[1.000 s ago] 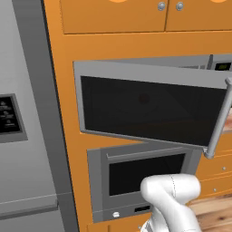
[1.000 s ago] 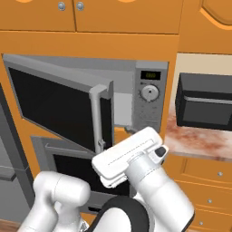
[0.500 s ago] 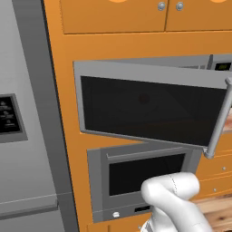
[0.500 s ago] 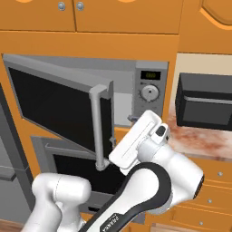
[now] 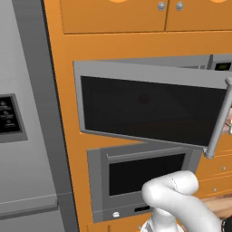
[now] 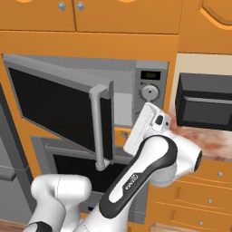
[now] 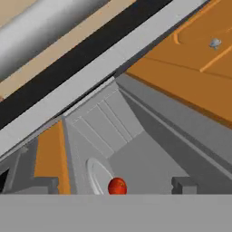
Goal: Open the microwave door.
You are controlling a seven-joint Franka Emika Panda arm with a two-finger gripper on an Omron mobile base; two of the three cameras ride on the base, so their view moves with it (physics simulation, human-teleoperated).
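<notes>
I see the microwave door (image 6: 59,111), grey-framed with dark glass and a vertical silver handle (image 6: 98,129), swung partly open mid-frame from the microwave (image 6: 149,93).

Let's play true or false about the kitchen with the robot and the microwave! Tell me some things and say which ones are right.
1. The microwave door is swung partly open. True.
2. The door's handle is a silver bar standing upright. True.
3. A small red ball sits inside the microwave. True, the hand view shows it on the round plate.
4. The oven below the microwave is wide open. False, its door is shut.
5. The microwave's round knob is on the door. False, it sits on the side panel, under the small display.
6. The cupboards above the microwave are blue. False, they are orange.
</notes>
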